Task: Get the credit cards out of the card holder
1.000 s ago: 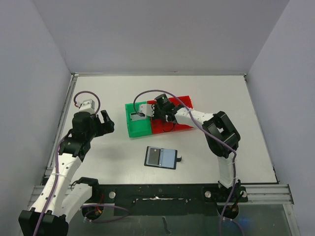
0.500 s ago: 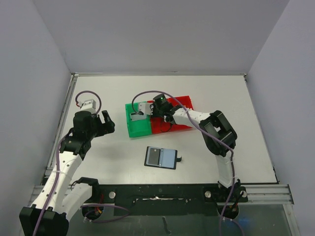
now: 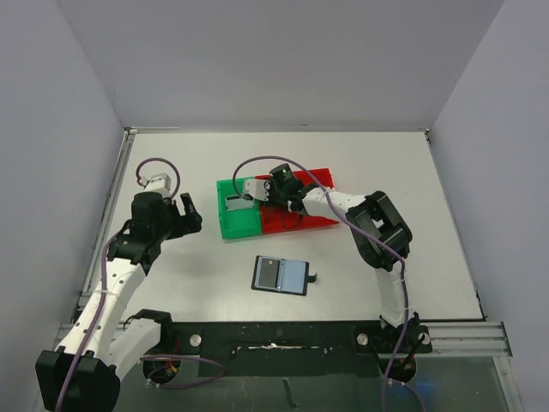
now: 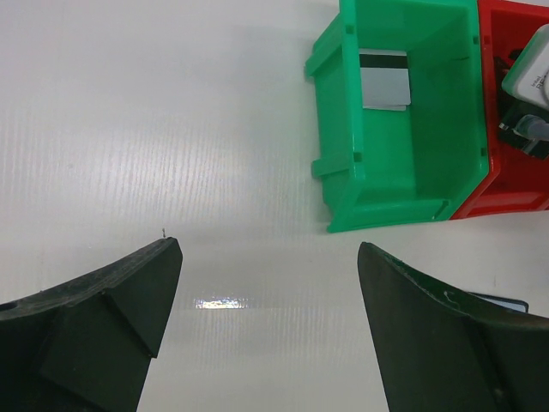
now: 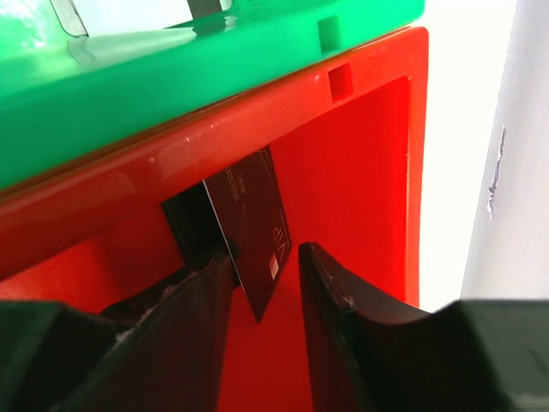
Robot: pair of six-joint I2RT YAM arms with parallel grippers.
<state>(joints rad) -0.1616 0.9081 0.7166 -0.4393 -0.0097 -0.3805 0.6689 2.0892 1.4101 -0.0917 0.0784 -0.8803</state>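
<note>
The right claw (image 5: 268, 257) was found inside the red bin (image 5: 360, 197), its blunt black fingers parted a little. A thin, glossy black card (image 5: 253, 215) was stood tilted between them, close against the bin's smooth plastic wall. A gap was seen between the card and one finger, so no firm grip was shown.

The left claw (image 4: 268, 257) was held wide open and empty over the white, faintly ribbed worktop (image 4: 171, 129). Ahead of it and off to one side, a green bin (image 4: 412, 163) of moulded plastic was set touching the red one. A silvery-grey card (image 4: 383, 79) with a dark stripe was laid flat at its far end.

The holder (image 3: 280, 275), a flat black rectangle with glossy grey-blue inner panels, was spread open on the worktop. It was placed well apart from both claws, on the side nearer the arm bases.
</note>
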